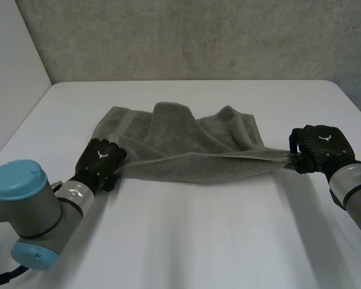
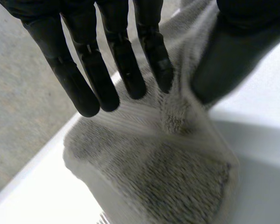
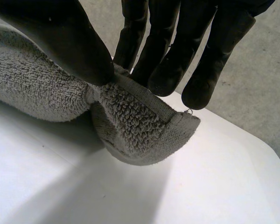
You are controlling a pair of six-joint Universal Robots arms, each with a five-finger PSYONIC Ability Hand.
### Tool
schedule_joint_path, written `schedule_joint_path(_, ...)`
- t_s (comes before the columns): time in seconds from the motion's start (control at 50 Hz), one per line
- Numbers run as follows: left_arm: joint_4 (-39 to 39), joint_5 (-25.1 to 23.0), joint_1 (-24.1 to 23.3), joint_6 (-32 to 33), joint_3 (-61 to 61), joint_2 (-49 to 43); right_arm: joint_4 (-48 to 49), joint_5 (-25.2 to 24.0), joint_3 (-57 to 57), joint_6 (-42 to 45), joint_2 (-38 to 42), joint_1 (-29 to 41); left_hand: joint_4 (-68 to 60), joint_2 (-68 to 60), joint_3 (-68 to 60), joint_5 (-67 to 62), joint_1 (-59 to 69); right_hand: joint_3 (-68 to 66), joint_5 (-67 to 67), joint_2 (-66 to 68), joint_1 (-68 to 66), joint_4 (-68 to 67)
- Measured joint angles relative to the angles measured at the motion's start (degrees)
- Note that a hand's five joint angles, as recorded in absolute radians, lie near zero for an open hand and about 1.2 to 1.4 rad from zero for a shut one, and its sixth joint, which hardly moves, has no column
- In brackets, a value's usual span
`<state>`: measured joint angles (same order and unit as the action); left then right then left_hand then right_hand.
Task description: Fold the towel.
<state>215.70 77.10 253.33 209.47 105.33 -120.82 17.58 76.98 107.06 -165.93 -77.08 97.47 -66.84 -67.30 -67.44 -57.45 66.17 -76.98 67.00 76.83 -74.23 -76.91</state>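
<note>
Grey towel (image 1: 186, 144) w/ near edge taut, long axis running left hand (image 1: 100, 158) to right hand (image 1: 317, 147); each pinches a towel corner.

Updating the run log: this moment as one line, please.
left hand: pinches towel, left end | right hand: pinches right corner | near edge stretched, rest bunched on table

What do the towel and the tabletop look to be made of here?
Towel: grey terry cloth, probably cotton; small loops of pile and a flat woven band along its hem show in the right wrist view. Table: smooth white hard surface, matt with soft sheen, perhaps laminate or painted board.
</note>
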Motion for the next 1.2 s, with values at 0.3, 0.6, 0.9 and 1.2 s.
schedule_joint_path(0.3, -4.74, 4.35, 1.16, -0.09, -1.90, -0.97, -0.01, 0.06, 0.02, -0.04, -0.28, -0.26, 17.98, 18.86, 18.89, 19.73, -17.53, 0.00, 0.00, 0.00, 0.00, 0.00)
schedule_joint_path(0.6, -2.25, 6.40, 1.78, -0.19, -2.48, -1.00, 0.00, 0.10, 0.26, -0.16, -1.07, -0.09, 10.13, 10.32, 10.62, 11.13, -9.51, 0.00, 0.00, 0.00, 0.00, 0.00)
schedule_joint_path(0.9, -1.76, 5.94, 4.35, 0.00, -2.41, 0.30, -0.36, -0.16, -0.42, 0.54, -1.57, -0.07, -10.80, -10.24, -11.11, -10.72, 11.13, 0.00, 0.00, 0.00, 0.00, 0.00)
schedule_joint_path(1.2, -4.22, -1.10, 8.47, -0.77, 4.54, 30.75, -17.14, -14.29, -14.13, 16.51, -15.80, -1.82, -10.80, -10.37, -11.37, -10.71, 11.26, 0.00, 0.00, 0.00, 0.00, 0.00)
